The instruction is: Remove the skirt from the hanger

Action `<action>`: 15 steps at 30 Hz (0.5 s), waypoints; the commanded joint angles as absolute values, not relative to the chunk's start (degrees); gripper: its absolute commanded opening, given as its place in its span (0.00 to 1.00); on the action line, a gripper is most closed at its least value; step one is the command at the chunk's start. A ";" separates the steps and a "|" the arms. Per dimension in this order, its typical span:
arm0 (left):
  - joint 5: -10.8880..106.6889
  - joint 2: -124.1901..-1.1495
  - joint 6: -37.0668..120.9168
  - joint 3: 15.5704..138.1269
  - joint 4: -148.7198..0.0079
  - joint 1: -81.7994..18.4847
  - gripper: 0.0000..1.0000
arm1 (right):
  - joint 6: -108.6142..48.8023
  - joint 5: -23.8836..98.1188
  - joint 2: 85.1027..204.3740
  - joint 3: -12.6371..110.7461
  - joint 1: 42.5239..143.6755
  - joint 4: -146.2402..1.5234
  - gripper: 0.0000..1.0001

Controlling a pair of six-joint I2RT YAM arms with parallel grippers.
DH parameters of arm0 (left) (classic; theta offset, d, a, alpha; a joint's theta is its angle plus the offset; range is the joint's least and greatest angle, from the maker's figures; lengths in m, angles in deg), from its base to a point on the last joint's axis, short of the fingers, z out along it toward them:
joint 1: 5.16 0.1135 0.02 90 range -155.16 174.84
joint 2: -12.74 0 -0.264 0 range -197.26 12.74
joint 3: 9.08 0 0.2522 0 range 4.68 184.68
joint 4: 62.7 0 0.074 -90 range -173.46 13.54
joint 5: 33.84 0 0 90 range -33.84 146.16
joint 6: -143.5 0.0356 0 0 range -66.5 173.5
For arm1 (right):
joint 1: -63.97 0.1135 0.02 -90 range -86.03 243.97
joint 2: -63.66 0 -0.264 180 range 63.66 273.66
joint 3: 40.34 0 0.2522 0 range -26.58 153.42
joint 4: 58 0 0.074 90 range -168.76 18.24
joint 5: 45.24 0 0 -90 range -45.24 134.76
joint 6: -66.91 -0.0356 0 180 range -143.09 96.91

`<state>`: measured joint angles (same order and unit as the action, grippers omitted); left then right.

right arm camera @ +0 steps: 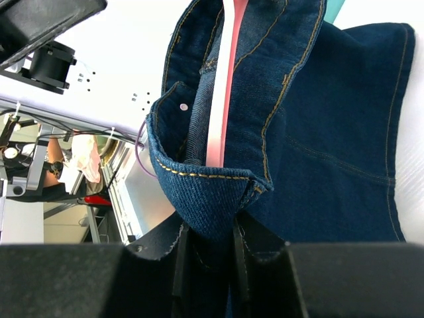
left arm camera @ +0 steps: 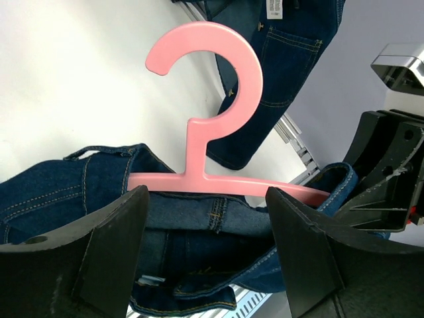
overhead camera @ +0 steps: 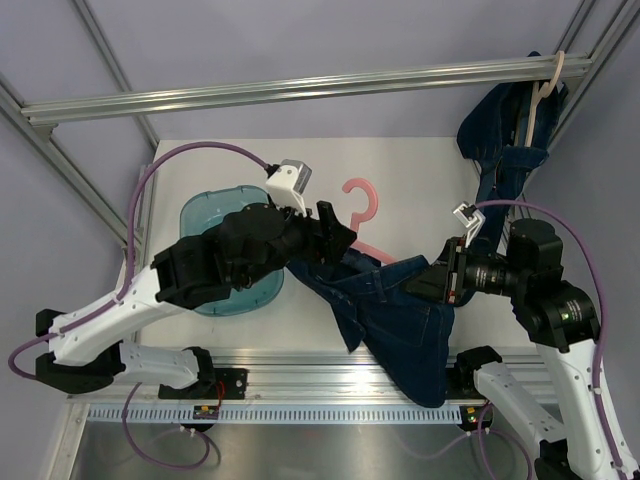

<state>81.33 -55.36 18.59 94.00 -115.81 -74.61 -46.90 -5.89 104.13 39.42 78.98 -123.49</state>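
A dark blue denim skirt [overhead camera: 400, 320] hangs on a pink plastic hanger [overhead camera: 362, 195], held above the table's front edge. My left gripper [overhead camera: 335, 235] is open. In the left wrist view its jaws [left arm camera: 209, 238] stand wide apart just below the hanger's bar [left arm camera: 218, 182], with the skirt's waistband [left arm camera: 192, 218] between them. My right gripper [overhead camera: 425, 280] is shut on the skirt's waistband at the hanger's right end. In the right wrist view [right arm camera: 207, 232] the denim fold [right arm camera: 212, 192] is pinched between the pads and the pink hanger arm [right arm camera: 222, 99] runs inside the waistband.
A teal plastic basin [overhead camera: 215, 215] sits on the white table under my left arm. More denim garments [overhead camera: 505, 130] hang from a beige hanger [overhead camera: 545, 85] on the aluminium rail [overhead camera: 300, 88] at the back right.
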 commanded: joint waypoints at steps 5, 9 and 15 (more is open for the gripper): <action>82.62 -58.54 20.72 96.87 -113.02 -74.86 0.73 | -49.72 -10.08 103.21 42.85 79.44 -117.82 0.00; 83.14 -61.44 21.60 98.81 -112.94 -74.86 0.73 | -49.72 -10.79 102.86 43.64 79.53 -118.61 0.00; 83.93 -65.48 22.39 102.50 -114.95 -74.86 0.71 | -49.54 -11.23 102.51 45.23 79.44 -119.93 0.00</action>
<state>81.55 -64.10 20.97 98.43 -116.08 -74.61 -48.22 -6.48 103.64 41.45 79.00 -123.95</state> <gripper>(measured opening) 0.721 0.273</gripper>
